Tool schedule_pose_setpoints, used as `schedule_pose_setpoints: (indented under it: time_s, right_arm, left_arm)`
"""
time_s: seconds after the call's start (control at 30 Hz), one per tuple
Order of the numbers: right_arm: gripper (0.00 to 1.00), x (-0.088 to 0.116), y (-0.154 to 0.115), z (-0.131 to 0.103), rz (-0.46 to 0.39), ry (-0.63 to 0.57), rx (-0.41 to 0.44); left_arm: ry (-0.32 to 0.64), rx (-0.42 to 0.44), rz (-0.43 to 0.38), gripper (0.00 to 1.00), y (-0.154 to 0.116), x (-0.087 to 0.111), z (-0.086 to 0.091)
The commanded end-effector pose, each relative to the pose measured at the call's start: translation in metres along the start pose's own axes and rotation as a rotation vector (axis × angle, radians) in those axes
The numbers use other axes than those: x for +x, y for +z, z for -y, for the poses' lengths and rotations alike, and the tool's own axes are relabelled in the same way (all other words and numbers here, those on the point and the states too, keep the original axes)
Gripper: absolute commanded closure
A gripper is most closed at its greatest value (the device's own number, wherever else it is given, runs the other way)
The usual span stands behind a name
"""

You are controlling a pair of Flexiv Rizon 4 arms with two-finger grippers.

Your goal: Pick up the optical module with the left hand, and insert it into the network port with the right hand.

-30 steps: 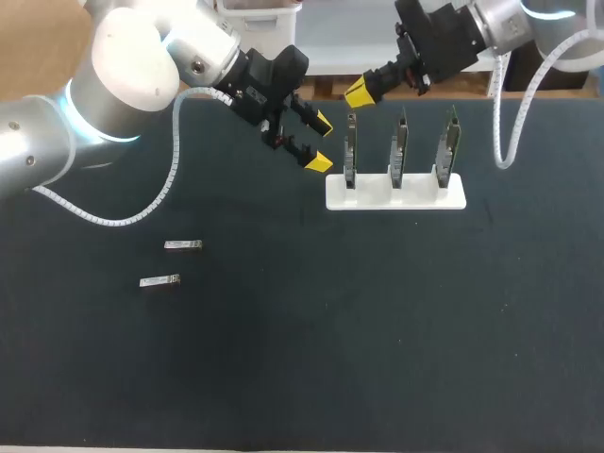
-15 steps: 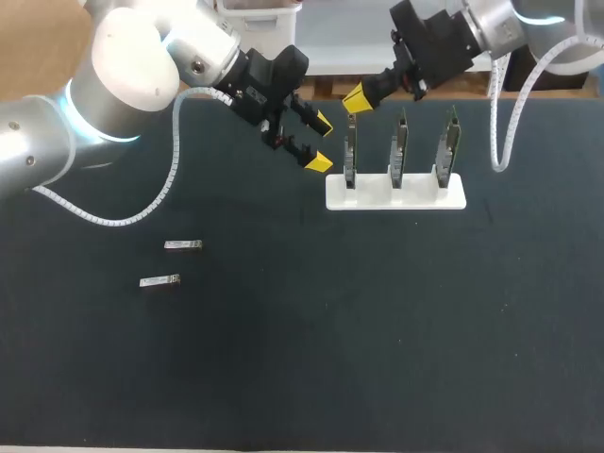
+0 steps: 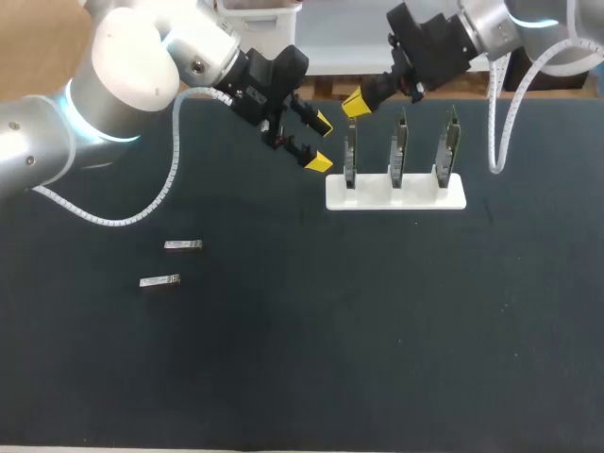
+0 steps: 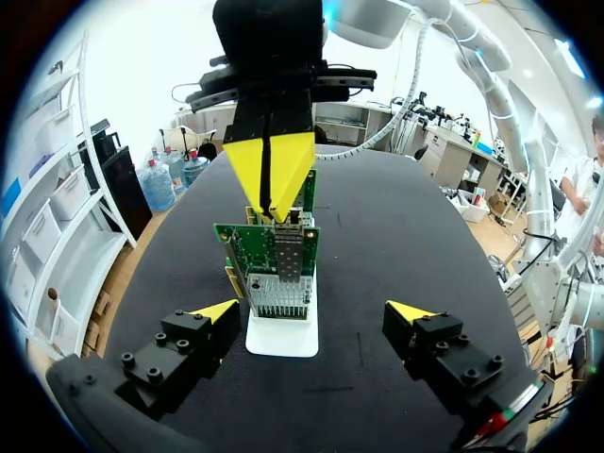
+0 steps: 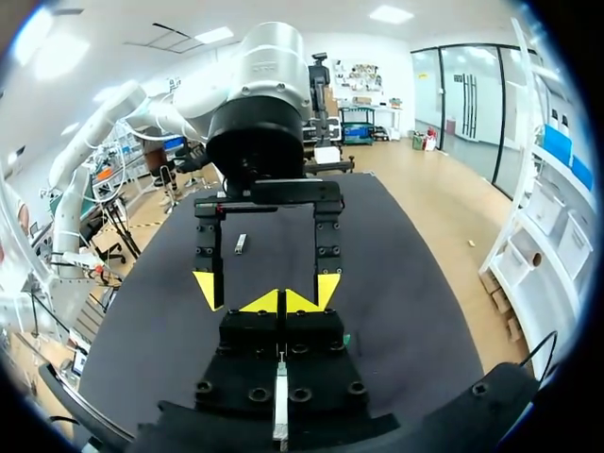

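Left hand (image 3: 319, 142): wide open, empty, hovering upper middle of the head frame, just left of the card rack (image 3: 396, 193). In its own wrist view the left hand (image 4: 313, 311) has the front card (image 4: 274, 269) ahead of it, between the spread fingers with no contact.

Right hand (image 3: 355, 102): arm enters from the upper right, yellow tips pinched together and sitting right at the top edge of that front card. Can't tell if anything thin is pinched between them, or if the network port (image 4: 287, 253) already has a module in it.

Upper module (image 3: 183, 245) and lower module (image 3: 159, 281) lie loose on the counter (image 3: 377, 330), left of centre in the head frame, well apart from both hands.

My read is that pick-up hasn't begun for either of them. Next move calls for the right hand to keep working at the front card's port while the left hand stays still and open.
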State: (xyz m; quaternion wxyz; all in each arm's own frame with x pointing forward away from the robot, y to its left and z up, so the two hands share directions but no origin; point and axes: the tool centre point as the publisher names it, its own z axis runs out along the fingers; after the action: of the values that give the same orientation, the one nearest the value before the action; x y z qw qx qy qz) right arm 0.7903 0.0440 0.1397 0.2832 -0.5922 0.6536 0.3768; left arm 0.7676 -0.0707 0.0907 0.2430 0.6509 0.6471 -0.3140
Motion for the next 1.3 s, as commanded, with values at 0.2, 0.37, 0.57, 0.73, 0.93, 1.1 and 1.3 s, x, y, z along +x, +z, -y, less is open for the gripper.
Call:
schedule_pose_setpoints:
  time_s: [0.2,0.37,0.57,0.73,0.93,1.1,1.3]
  right_arm:
    - [1.0,0.01,0.005,0.003,0.003,0.02,-0.003]
    - [1.0,0.015,0.009,0.004,0.004,0.033,-0.011]
    - [1.0,0.018,0.012,0.005,0.0,0.044,-0.011]
    - [1.0,0.02,0.013,0.006,-0.003,0.051,-0.008]
    - [1.0,0.011,0.006,0.002,0.023,0.037,0.004]
    - [1.0,-0.004,-0.007,-0.004,0.068,0.012,0.017]
    - [1.0,-0.02,-0.027,-0.01,0.154,0.004,0.028]
  left_arm:
    - [-0.001,0.004,-0.004,0.0,0.0,-0.001,-0.002]
    - [-0.001,0.004,-0.004,0.0,0.0,-0.001,-0.002]
    - [-0.001,0.004,-0.004,0.0,0.0,-0.001,-0.002]
    - [-0.001,0.004,-0.004,0.0,0.0,-0.001,-0.002]
    - [-0.001,0.004,-0.004,0.0,0.0,-0.001,-0.002]
    - [-0.001,0.004,-0.004,0.0,0.0,-0.001,-0.002]
    - [-0.001,0.004,-0.004,0.0,0.0,-0.001,-0.002]
